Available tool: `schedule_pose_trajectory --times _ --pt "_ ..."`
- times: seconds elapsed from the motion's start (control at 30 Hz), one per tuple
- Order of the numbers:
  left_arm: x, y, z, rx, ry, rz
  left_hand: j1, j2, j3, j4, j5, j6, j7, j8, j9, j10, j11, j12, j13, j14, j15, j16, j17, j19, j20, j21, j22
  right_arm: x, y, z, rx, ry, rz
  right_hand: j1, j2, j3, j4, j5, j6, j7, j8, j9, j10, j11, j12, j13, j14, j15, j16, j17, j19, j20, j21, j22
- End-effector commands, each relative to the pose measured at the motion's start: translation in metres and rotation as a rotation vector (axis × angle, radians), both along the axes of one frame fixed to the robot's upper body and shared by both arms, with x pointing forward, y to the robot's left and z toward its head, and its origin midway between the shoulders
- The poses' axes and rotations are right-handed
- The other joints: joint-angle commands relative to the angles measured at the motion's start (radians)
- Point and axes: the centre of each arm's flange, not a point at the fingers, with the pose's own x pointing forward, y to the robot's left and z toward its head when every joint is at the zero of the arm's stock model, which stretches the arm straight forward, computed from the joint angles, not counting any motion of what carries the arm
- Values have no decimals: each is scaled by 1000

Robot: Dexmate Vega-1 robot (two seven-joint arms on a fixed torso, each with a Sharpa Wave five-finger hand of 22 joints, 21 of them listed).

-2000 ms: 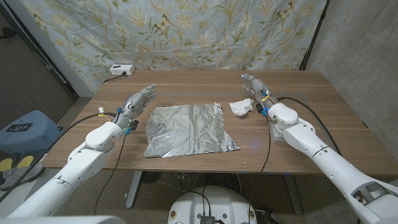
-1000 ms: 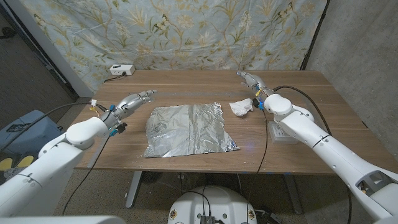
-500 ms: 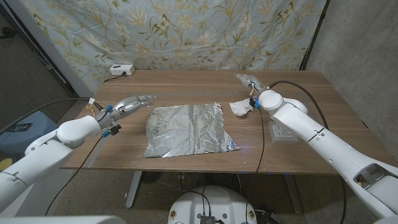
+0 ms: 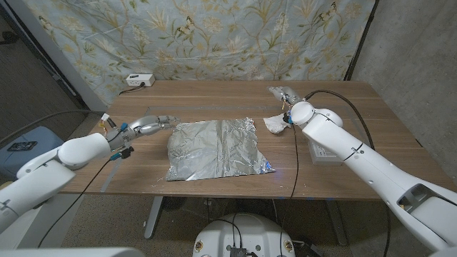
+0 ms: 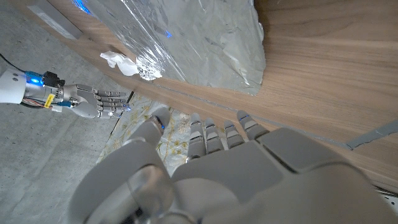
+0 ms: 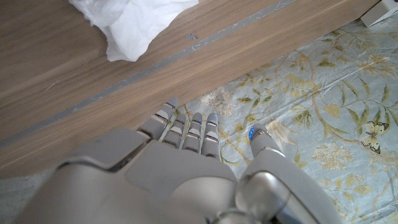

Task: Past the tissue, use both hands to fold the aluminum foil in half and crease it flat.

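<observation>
Foil (image 4: 218, 148) lay unfolded mid-desk (image 4: 214, 95); left robot hand (image 4: 156, 123) at 9 and right robot hand (image 4: 283, 93) at 1 were spread, empty; tissue (image 4: 276, 123) at 2.

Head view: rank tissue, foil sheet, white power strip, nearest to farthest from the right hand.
From the right hand:
1. Crumpled tissue, just in front of it, toward the robot.
2. Aluminum foil sheet, table centre.
3. White power strip, far left corner of the table.
</observation>
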Motion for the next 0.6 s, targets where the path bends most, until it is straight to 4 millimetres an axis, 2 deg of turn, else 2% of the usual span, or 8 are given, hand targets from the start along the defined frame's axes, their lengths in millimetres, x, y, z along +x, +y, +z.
schedule_pose_trajectory --times 0.03,0.27,0.37,0.57,0.6 --pt "-4 1 -4 90 18 14 -4 6 -7 5 3 20 3 10 5 20 -3 9 1 17 -3 11 4 13 -2 7 5 -12 8 7 -23 7 -68 14 -4 2 -9 -1 3 8 -1 3 2 13 1 3 7 1 3 2 3 -20 5 4" --pt "-7 6 -5 137 4 47 -6 7 -12 9 3 38 -2 10 5 38 -10 12 1 34 -10 13 4 19 -3 9 5 -17 17 12 -43 21 -96 13 -10 -3 -14 -1 8 16 0 3 4 18 2 3 11 7 5 3 7 -12 7 4" --pt "-9 8 -6 159 -16 62 -4 11 -10 12 6 3 -23 -10 4 30 -10 4 1 33 -11 7 4 20 -4 8 5 -17 19 14 -19 47 -53 13 -11 -6 -16 -1 12 17 2 3 5 20 2 3 16 12 6 3 8 -9 7 4" --pt "-9 8 -6 225 -41 80 -1 13 -9 13 7 15 -22 -7 4 24 -11 -2 0 25 -11 1 3 17 -4 6 5 -19 32 19 -56 81 -61 17 -10 -8 -22 0 4 21 -2 3 -6 21 -2 3 10 22 3 4 2 -2 4 4" --pt "-9 8 -7 234 -45 80 -2 13 -10 15 7 15 -22 -8 4 23 -6 -3 0 25 -11 1 4 15 -4 6 5 -19 34 20 -64 87 -59 19 -10 -9 -26 0 1 22 -3 3 -7 22 -2 3 5 36 1 4 -2 3 3 4"
